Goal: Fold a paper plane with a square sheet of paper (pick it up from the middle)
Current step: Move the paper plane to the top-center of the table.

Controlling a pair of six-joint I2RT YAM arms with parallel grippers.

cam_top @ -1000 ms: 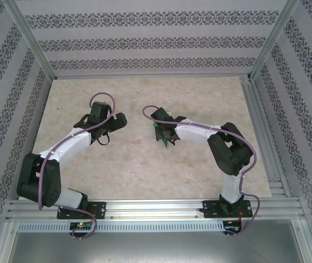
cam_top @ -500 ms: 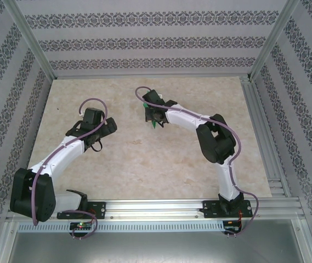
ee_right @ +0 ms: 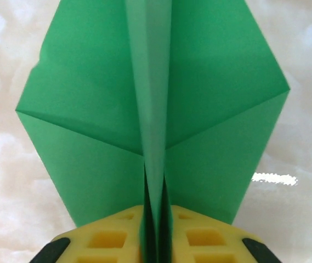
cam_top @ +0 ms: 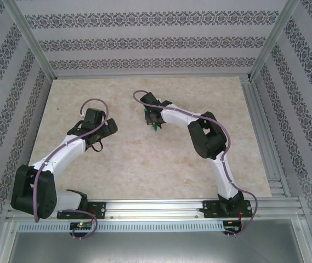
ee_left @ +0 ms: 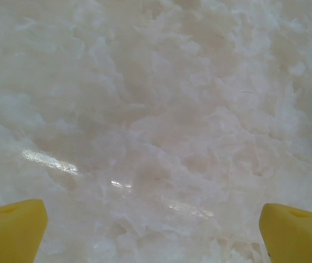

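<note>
The paper plane (ee_right: 90,109) is bright green, with two spread wings and a centre fold running away from the camera. My right gripper (ee_right: 156,216) holds that centre fold between its yellow fingers (ee_right: 109,238), with thin dark slits either side of the fold. From above, the paper plane (cam_top: 154,127) shows as a small green tip under my right gripper (cam_top: 154,118), near the middle of the table, slightly toward the far side. My left gripper (cam_top: 107,127) stands a short way to the left, apart from the plane. In its wrist view my left gripper (ee_left: 153,213) is open over bare table.
The marble-patterned table (cam_top: 145,164) has bare surface all round both grippers. Aluminium frame posts (cam_top: 29,41) stand at the far corners and patterned walls close in three sides. A metal rail (cam_top: 156,208) runs along the near edge at the arm bases.
My right arm has carried the plane away from the bases and a little left. The left arm has drawn back slightly to the left, still open.
</note>
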